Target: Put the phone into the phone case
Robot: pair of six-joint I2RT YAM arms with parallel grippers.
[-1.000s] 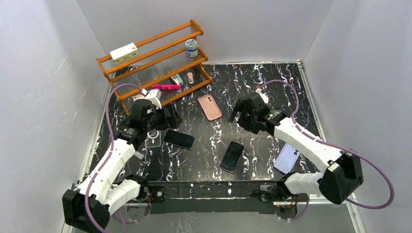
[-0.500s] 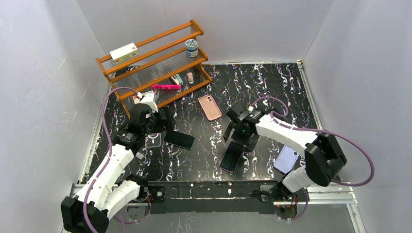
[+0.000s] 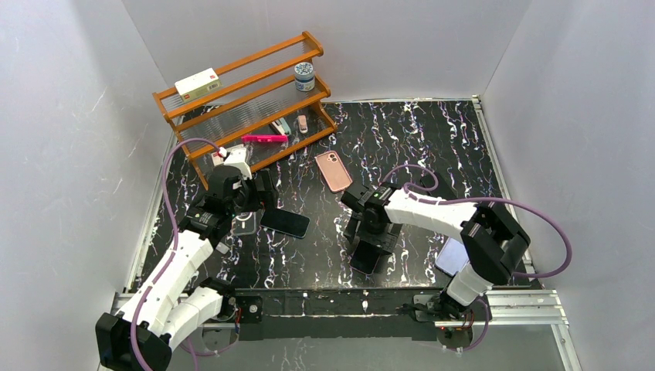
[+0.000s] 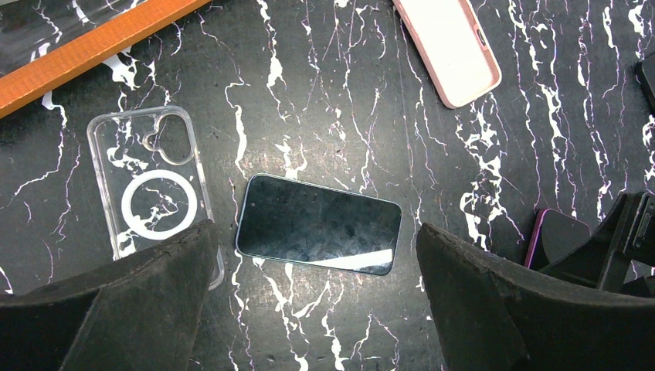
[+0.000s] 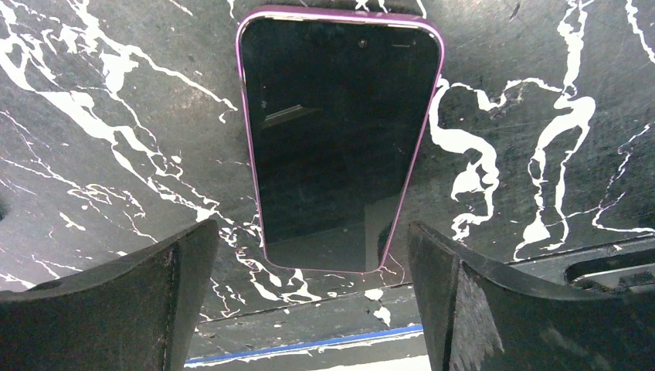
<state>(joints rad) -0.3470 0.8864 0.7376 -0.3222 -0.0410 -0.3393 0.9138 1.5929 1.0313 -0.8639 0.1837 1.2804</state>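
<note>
A black phone (image 3: 284, 222) lies screen up on the marbled table, also seen in the left wrist view (image 4: 318, 234). A clear phone case (image 3: 242, 220) with a white ring (image 4: 151, 182) lies just left of it. My left gripper (image 3: 253, 198) hovers over both, open and empty (image 4: 317, 309). A pink case (image 3: 333, 171) lies farther back (image 4: 452, 46). My right gripper (image 3: 369, 236) is open and empty (image 5: 313, 301), hovering over a purple-edged phone (image 5: 340, 131) that lies near the front edge (image 3: 365, 259).
An orange rack (image 3: 247, 100) stands at the back left with a white box (image 3: 197, 83), a jar (image 3: 304, 76) and a pink item (image 3: 264, 138). A lavender phone or case (image 3: 454, 253) lies at the front right, partly under the right arm. White walls enclose the table.
My right arm has moved down and toward the front, ending over the purple-edged phone. The left arm has barely moved.
</note>
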